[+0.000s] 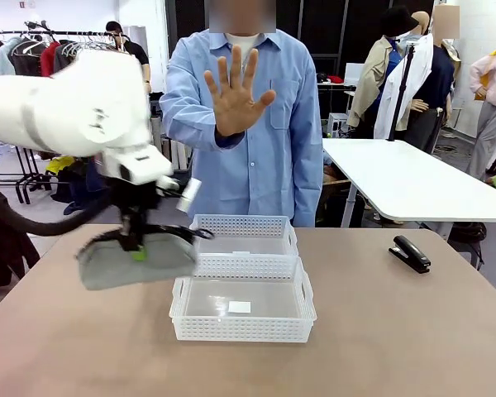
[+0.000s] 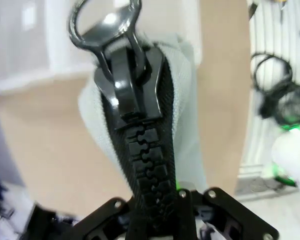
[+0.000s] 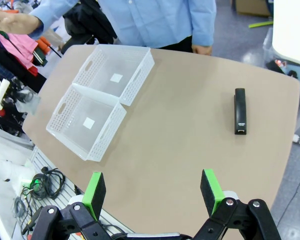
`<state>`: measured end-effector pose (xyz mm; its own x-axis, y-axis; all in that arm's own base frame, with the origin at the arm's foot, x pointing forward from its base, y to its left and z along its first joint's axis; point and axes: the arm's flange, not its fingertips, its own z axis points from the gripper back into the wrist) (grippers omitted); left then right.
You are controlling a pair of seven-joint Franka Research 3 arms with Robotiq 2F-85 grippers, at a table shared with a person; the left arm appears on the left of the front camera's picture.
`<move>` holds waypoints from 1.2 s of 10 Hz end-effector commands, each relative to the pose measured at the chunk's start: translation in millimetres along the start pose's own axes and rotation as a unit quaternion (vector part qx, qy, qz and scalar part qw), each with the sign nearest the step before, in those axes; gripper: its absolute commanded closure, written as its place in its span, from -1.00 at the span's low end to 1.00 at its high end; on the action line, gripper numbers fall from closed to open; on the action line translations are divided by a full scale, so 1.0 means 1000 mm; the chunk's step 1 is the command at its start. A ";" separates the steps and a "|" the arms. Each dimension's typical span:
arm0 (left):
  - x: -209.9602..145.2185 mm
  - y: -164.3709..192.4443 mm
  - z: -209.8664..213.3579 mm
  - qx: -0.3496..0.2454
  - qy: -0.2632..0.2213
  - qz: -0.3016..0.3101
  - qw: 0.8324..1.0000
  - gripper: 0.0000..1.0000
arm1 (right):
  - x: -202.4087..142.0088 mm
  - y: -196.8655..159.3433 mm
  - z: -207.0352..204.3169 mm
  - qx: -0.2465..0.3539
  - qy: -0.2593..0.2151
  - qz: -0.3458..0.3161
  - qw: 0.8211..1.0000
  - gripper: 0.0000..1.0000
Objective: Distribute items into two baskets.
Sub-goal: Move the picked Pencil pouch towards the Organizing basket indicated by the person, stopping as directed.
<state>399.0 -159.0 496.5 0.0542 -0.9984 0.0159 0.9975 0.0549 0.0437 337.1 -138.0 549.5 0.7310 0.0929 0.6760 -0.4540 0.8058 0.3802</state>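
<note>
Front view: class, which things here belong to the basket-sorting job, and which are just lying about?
Job in hand: near basket; far basket; black stapler; grey zip pouch, held by the left gripper.
Lying about: white side table; clothes rail; cables on the floor.

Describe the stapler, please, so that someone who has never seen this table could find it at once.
On the brown table, two white baskets stand in the middle. To their right, toward the far edge, the stapler lies alone on bare tabletop. It is small, black and solid, unlike the perforated baskets.
</note>
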 end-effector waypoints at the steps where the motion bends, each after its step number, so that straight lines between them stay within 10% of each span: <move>1: -0.073 0.002 0.016 -0.007 0.013 0.028 0.999 1.00 | 0.002 0.000 0.000 0.008 -0.009 0.004 1.000 -1.00; 12: -0.127 0.012 0.015 -0.023 0.022 0.074 0.997 1.00 | 0.002 0.000 0.000 0.008 -0.009 0.004 1.000 -1.00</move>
<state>404.8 -34.8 508.5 0.2078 -0.9778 -0.0271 0.9781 0.2080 -0.0073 337.0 -137.9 549.7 0.7311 0.0935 0.6758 -0.4536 0.8065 0.3792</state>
